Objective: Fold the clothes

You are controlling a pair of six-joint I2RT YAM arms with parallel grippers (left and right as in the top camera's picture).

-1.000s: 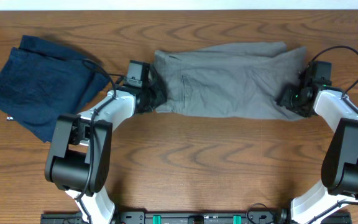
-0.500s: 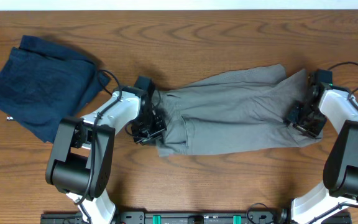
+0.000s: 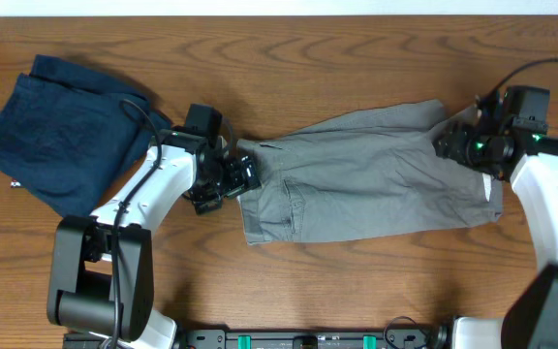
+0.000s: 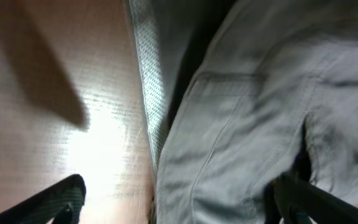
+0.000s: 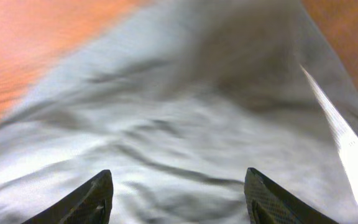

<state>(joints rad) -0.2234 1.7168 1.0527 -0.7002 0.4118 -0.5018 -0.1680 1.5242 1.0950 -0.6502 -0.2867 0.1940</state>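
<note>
- Brown wooden bench (image 3: 356,281), with the grey woven cotton shorts (image 3: 366,184) spread out mid-bench between both arms.
- Left gripper (image 3: 240,177) is splayed wide over the shorts' left edge. Right gripper (image 3: 450,145) is wide too, holding nothing.
- Looks soft, light and floppy, so I'd pinch the stitched corners.

Grey shorts (image 3: 366,179) lie spread btw L gripper (image 3: 243,174) & R gripper (image 3: 450,145), navy garment (image 3: 56,131) well apart at left.

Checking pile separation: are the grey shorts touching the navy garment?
Apart. The overhead view shows bare table between the grey shorts and the navy garment.
</note>
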